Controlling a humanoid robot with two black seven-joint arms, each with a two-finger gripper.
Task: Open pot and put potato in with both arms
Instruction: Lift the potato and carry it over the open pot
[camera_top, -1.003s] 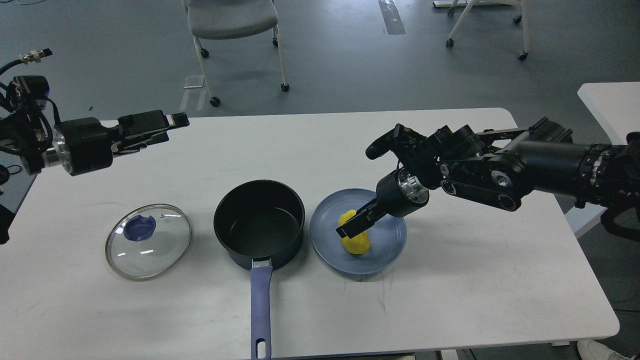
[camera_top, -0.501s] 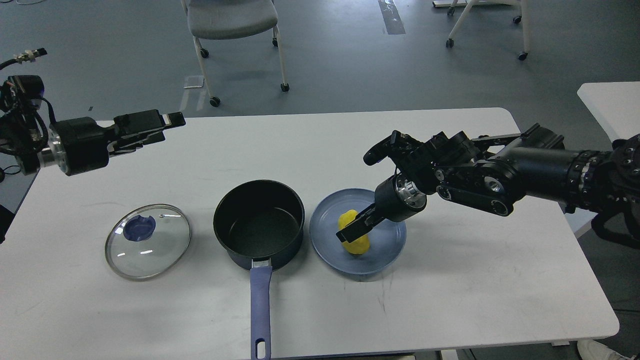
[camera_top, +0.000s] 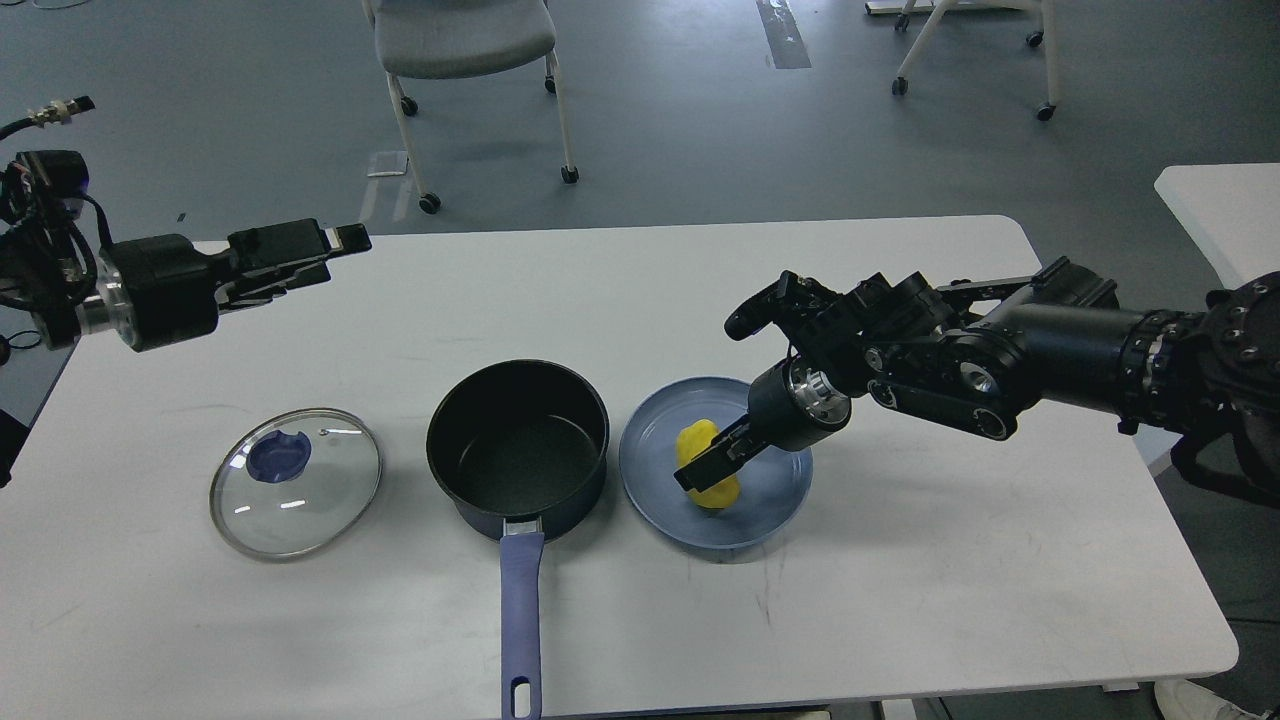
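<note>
The pot (camera_top: 518, 450) stands open in the middle of the table, its blue-purple handle (camera_top: 522, 610) pointing towards me. Its glass lid (camera_top: 296, 481) with the blue knob lies flat on the table to the left of it. The yellow potato (camera_top: 708, 466) lies on a blue-grey plate (camera_top: 775, 490) right of the pot. My right gripper (camera_top: 700, 466) reaches down from the right, and a dark finger crosses the potato's middle. I cannot tell its grip. My left gripper (camera_top: 340, 255) hovers high over the table's back left, fingers slightly apart and empty.
The white table (camera_top: 900, 600) reaches to its front and right edges. A grey wheeled chair (camera_top: 460, 40) stands on the floor behind the table. A second white table (camera_top: 1220, 210) is at the far right.
My right arm has shifted slightly lower, settling the gripper onto the potato. My left gripper has drawn back a little to the left. The pot, lid and plate have not moved.
</note>
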